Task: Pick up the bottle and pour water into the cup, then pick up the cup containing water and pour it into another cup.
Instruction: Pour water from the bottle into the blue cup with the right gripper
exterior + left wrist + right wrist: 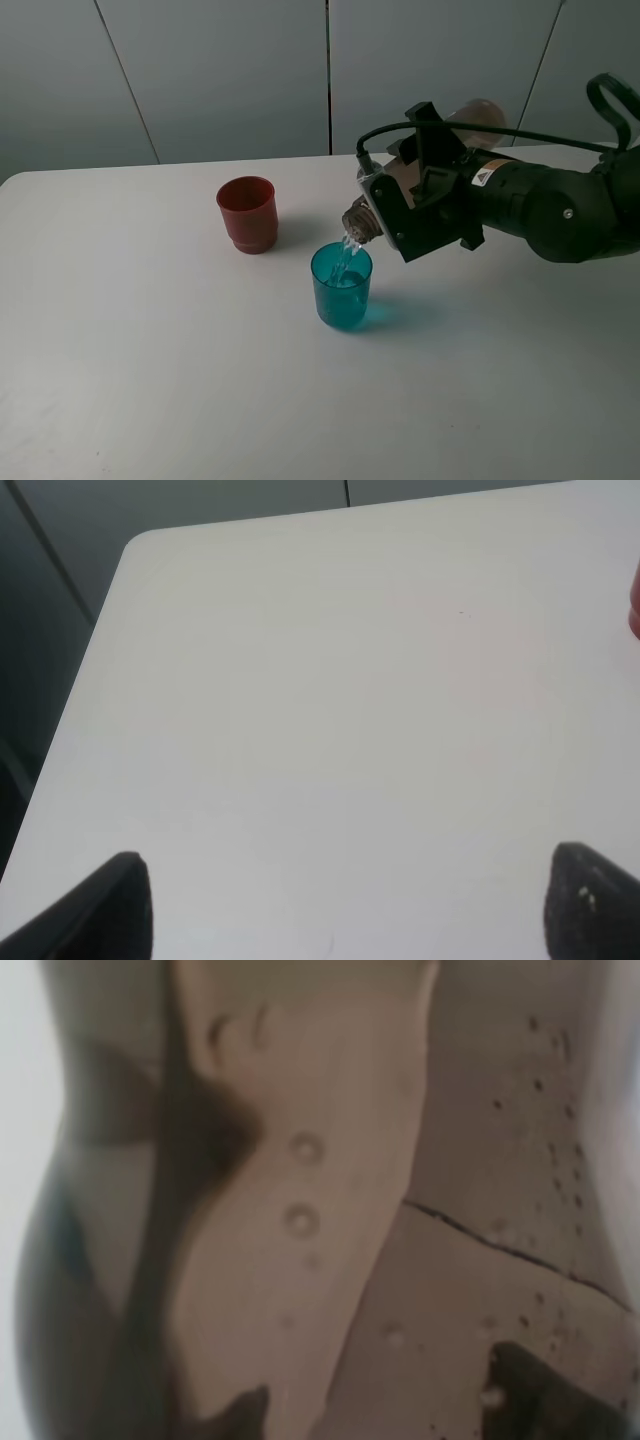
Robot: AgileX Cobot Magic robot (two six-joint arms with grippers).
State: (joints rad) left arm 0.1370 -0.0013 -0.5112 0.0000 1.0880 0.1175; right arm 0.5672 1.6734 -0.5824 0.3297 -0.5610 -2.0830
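Exterior high, centre frame: I am pouring the bottle (358, 220), pinched in my right pincer (428, 160), into the teal cup (341, 288); next, righting it.

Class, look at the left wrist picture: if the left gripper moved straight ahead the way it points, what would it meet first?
Probably the bare table; nothing stands between the left gripper and it. The red cup sits clear of that line.

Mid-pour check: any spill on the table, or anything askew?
Nothing stands out. The right end effector tilts the bottle, and its water stream lands inside the upright teal tumbler. The red cup stands upright, apart from it. No puddle shows on the table.
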